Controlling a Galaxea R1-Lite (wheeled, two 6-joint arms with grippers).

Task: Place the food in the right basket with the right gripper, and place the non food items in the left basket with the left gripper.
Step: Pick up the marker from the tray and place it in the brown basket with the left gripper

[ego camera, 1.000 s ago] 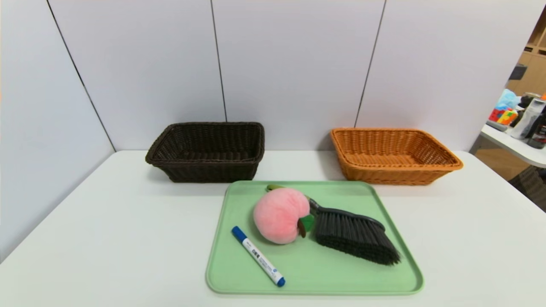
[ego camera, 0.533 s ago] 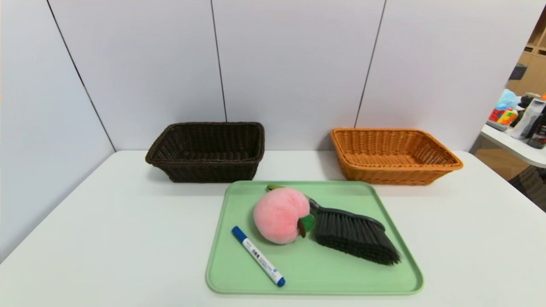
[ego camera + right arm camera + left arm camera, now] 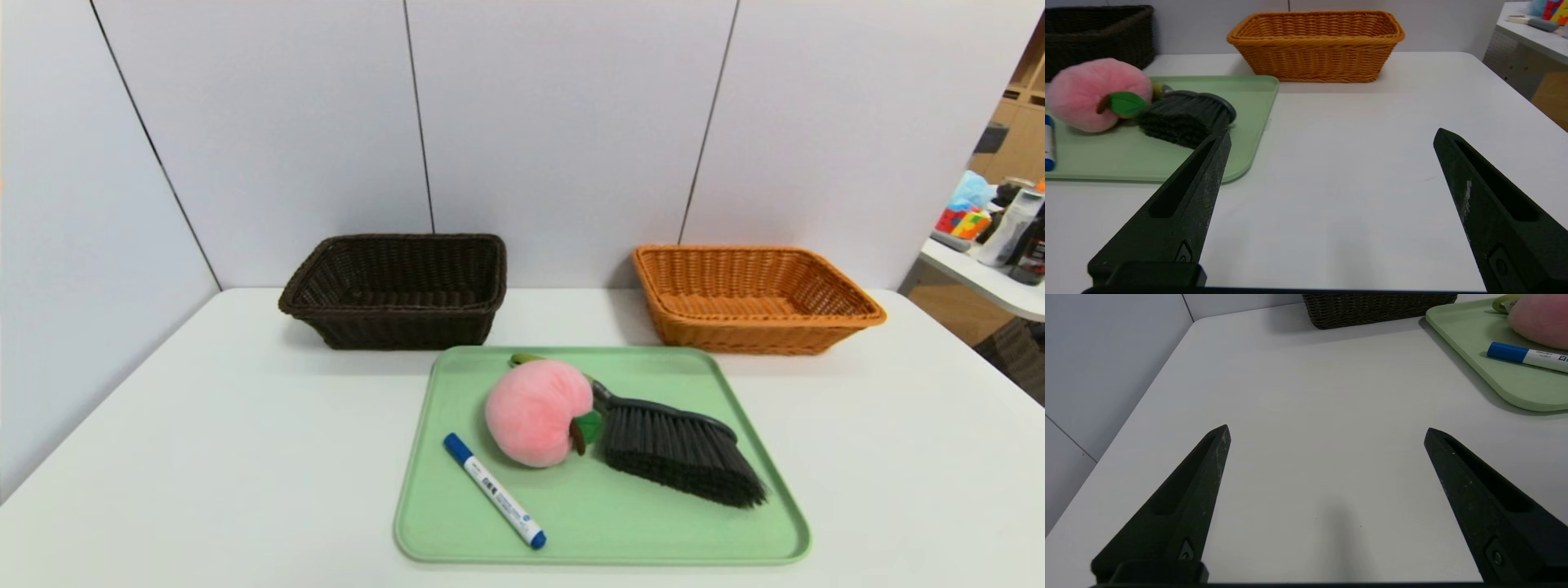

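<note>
Counter (image 3: 204,457) from my head view: a green tray (image 3: 604,523) lies in the middle, carrying the plush peach (image 3: 535,412), the marker pen (image 3: 494,490) to its left and the hand brush (image 3: 678,449) touching its right side. Behind the tray stand the dark brown basket (image 3: 396,290) on the left and the orange-tan basket (image 3: 751,298) on the right, both with nothing in them. Neither of my arms shows here.

Through my left wrist camera, my left gripper (image 3: 1327,433) hangs over bare counter with its jaws spread wide and nothing between them. The pen and the peach lie well off to the tray side, the dark basket beyond.

Through my right wrist camera, my right gripper (image 3: 1331,136) also has its jaws wide apart, holding nothing. The peach sits on the tray well apart from them, with the brush nearer, and the orange-tan basket stands ahead.
</note>
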